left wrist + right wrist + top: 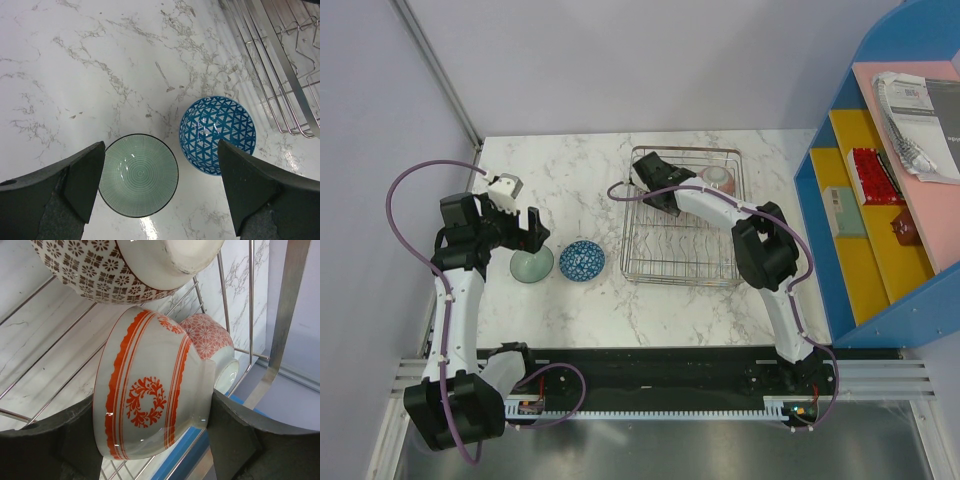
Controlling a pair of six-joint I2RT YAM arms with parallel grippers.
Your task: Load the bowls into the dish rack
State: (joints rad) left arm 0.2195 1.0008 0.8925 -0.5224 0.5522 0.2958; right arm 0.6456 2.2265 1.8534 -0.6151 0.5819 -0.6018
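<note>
Left tool (161, 145) spread wide, green bowl (138, 175) beneath, between its fingers (75, 185), blue bowl (217, 135) just beside, right tool (152, 405) pinching orange-banded bowl (147, 370) over the dish rack (682, 283)

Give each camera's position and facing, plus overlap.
Top external: above and behind, looking down at table; left arm, right arm in view.
Left wrist: facing down over green bowl, blue bowl; open left claw frames them.
Right wrist: low over dish rack, close on orange-banded bowl in right claw.
Shared: top and left wrist both show those two bowls.
</note>
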